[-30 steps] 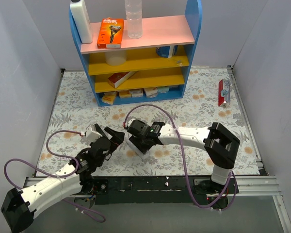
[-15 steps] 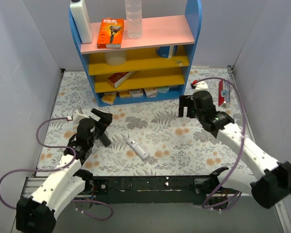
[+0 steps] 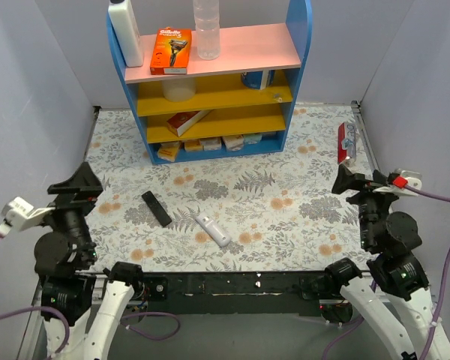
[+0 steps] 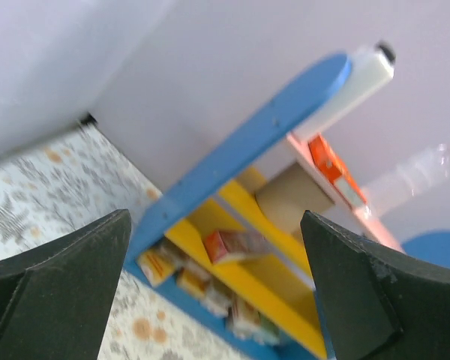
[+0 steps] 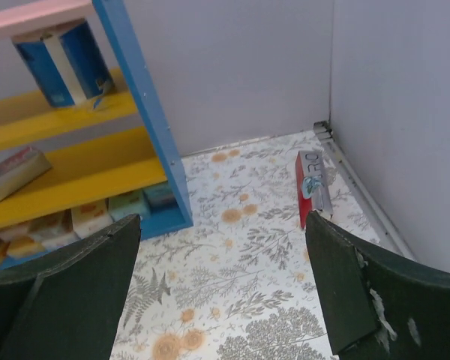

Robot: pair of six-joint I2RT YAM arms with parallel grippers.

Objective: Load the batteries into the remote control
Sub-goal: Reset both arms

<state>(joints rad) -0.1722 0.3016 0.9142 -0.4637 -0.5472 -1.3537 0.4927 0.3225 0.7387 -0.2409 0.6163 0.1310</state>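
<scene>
A white remote [image 3: 212,229] lies on the floral mat [image 3: 285,187], near the middle front. A black remote [image 3: 157,208] lies just left of it, apart from it. No batteries show in any view. My left gripper [image 3: 79,186] is raised at the near left, open and empty, well away from both remotes. In the left wrist view the gripper [image 4: 214,247] faces the shelf. My right gripper [image 3: 356,184] is raised at the near right, open and empty. In the right wrist view the gripper [image 5: 222,232] faces the mat's far right corner.
A blue shelf [image 3: 210,82] with yellow boards holds boxes and bottles at the back; it also shows in the left wrist view [image 4: 240,150] and the right wrist view [image 5: 146,112]. A red blister pack [image 3: 346,142] lies by the right wall, also in the right wrist view [image 5: 309,187].
Both arms have drawn back from the white remote to the near corners and lifted. The black remote now lies on the mat, let go by the left gripper.
</scene>
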